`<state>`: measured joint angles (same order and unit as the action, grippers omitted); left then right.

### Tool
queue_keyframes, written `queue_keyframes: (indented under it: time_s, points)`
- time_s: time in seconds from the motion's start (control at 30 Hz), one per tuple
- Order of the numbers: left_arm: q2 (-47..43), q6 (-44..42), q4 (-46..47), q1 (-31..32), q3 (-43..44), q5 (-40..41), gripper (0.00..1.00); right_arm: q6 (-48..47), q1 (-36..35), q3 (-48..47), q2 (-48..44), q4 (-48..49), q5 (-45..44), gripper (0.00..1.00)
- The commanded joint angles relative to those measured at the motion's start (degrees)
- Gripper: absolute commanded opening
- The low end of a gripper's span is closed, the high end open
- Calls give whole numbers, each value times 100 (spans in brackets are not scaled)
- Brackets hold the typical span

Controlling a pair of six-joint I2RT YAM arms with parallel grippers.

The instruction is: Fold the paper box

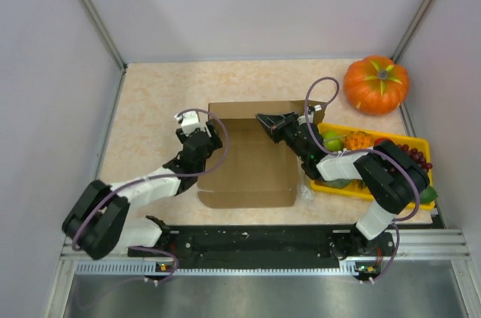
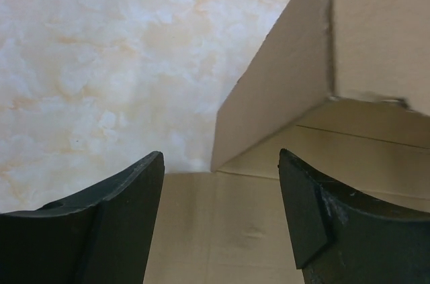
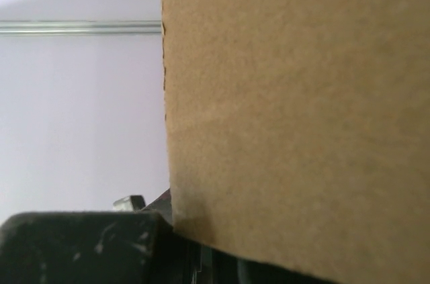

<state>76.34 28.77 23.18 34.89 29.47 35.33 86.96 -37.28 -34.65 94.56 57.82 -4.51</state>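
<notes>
Left claw (image 2: 220, 156) at paper box (image 2: 376, 29) corner

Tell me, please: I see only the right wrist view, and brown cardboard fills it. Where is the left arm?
Observer: The left arm reaches the left edge of the paper box, near its raised rear wall.
Operator: Do its fingers hold the cardboard?
Observer: No. In the left wrist view its fingers stand apart over the flat cardboard, gripping nothing.
Operator: What is right of the box?
Observer: A yellow tray holding fruit.
</notes>
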Motion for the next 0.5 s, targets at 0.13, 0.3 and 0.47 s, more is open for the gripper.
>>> queue_keyframes:
  time_s: [0.13,0.3,0.47]
  points:
    - [-1847,14,13,-378,-785,-1230,71,-364,-43,-94,9,-307,258,1]
    - [-2807,374,-507,-895,-882,-1686,80,-460,-43,-129,27,-324,328,9]
    - [-2853,1340,-886,-2300,-278,-4443,98,-627,-34,-156,-26,-342,372,13]
